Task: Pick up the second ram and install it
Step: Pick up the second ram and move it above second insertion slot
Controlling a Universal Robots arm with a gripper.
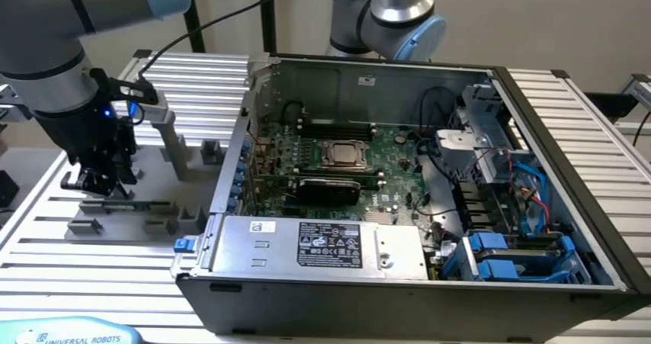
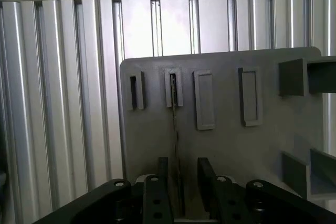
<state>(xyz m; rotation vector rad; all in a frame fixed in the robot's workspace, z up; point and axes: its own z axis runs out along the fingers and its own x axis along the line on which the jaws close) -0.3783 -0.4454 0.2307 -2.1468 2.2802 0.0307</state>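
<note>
The gripper [image 1: 97,182] is seen lowered over the gray fixture [image 1: 152,223] on the slatted aluminium table [image 1: 112,279], to the exterior view's left of the open computer case [image 1: 407,302]. The second ram [image 1: 142,204] is held on its edge in the fixture's slotted blocks, a thin dark-green strip just below the gripper. In the wrist view the second ram [image 2: 175,129] is shown edge-on, with one end seated in a slotted block, and it is straddled by the two black fingers [image 2: 160,182]. The gripper [image 2: 182,169] is released: its jaws are spread, and a clear gap is left on one side of the board (the other finger lies much closer) — nothing is gripped. The motherboard [image 1: 346,168] inside the case is well apart from the ram.
</note>
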